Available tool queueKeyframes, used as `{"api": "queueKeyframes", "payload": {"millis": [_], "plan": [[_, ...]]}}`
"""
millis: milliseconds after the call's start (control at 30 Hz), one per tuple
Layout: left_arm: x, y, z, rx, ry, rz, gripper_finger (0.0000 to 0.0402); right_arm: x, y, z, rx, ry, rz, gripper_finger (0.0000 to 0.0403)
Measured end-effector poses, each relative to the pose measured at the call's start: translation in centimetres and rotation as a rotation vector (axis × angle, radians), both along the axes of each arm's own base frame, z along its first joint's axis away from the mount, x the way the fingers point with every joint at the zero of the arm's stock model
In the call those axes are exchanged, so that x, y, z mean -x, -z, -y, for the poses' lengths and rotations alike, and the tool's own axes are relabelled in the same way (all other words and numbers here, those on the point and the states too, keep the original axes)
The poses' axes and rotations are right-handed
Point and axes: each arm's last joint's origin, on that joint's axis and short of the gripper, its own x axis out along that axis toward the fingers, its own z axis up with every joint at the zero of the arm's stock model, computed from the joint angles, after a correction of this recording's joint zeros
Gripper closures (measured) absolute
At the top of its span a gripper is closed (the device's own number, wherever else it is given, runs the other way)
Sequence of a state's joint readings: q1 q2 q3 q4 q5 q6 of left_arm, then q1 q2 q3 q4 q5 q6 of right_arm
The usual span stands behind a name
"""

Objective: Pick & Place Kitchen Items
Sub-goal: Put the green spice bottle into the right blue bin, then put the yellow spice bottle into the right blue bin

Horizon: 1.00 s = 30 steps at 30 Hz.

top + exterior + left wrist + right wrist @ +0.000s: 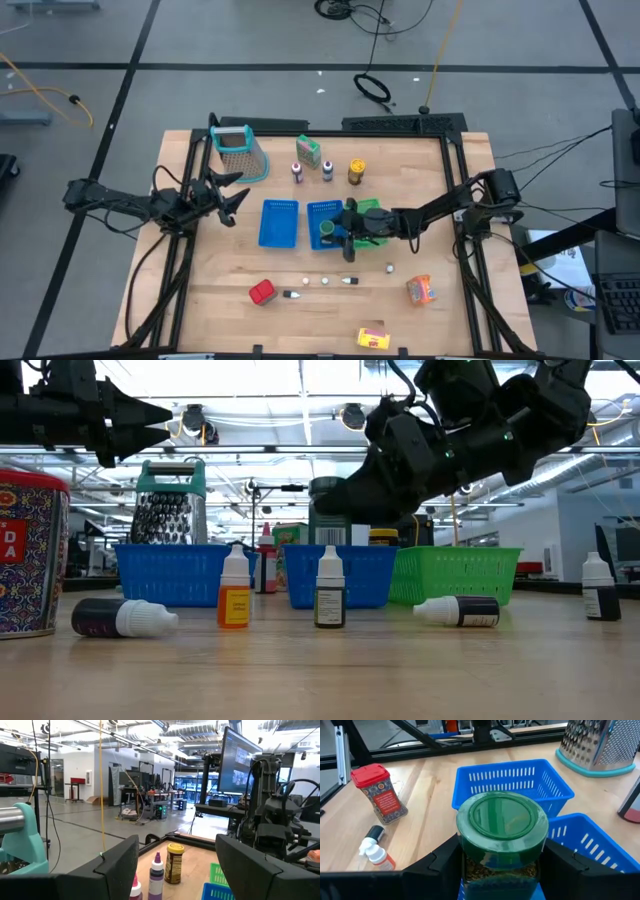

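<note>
A green-lidded jar (502, 837) of dark flakes sits clamped between the two fingers of the right gripper (338, 233), raised over the middle blue basket (590, 847); the second blue basket (510, 782) lies just beyond the fingertips and the red can (379, 793) farther off to one side. The left gripper (235, 195) hangs released above the table (200, 310), the grater (240, 152) close by its fingertips.
</note>
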<state>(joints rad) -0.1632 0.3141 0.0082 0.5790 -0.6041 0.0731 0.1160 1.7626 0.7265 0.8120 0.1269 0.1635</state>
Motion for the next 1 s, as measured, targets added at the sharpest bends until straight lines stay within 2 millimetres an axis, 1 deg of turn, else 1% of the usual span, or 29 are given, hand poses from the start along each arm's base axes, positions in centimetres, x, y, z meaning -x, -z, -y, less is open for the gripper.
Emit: {"api": "queueKeyframes", "payload": {"millis": [67, 200, 300, 433, 633, 767, 900, 1000], "plan": [[0.0, 0.0, 0.0, 0.0, 0.0, 0.0, 0.0135, 0.0, 0.0, -0.1, 0.001, -0.01, -0.001, 0.0201], [0.0, 0.0, 0.0, 0.0, 0.0, 0.0, 0.0135, 0.0, 0.0, -0.2, 0.005, -0.033, -0.001, 0.0157], [0.0, 0.0, 0.0, 0.0, 0.0, 0.0, 0.0135, 0.0, 0.1, -0.2, 0.013, -0.033, -0.012, 0.0137], [0.0, 0.0, 0.0, 0.0, 0.0, 0.0, 0.0135, 0.1, 0.1, -0.2, 0.019, -0.035, -0.014, 0.0131], [0.0, 0.0, 0.0, 0.0, 0.0, 0.001, 0.0135, -0.1, -0.4, -0.2, 0.044, -0.044, 0.039, 0.0138], [0.0, 0.0, 0.0, 0.0, 0.0, 0.0, 0.0135, 0.2, -2.1, -0.2, 0.075, -0.052, 0.094, 0.0137], [0.0, 0.0, 0.0, 0.0, 0.0, 0.0, 0.0135, 0.9, -4.4, -0.1, 0.098, -0.054, 0.142, 0.0136], [0.0, 0.0, 0.0, 0.0, 0.0, 0.0, 0.0135, 1.7, -5.9, 0.2, 0.122, 0.009, 0.134, 0.0136]]}}
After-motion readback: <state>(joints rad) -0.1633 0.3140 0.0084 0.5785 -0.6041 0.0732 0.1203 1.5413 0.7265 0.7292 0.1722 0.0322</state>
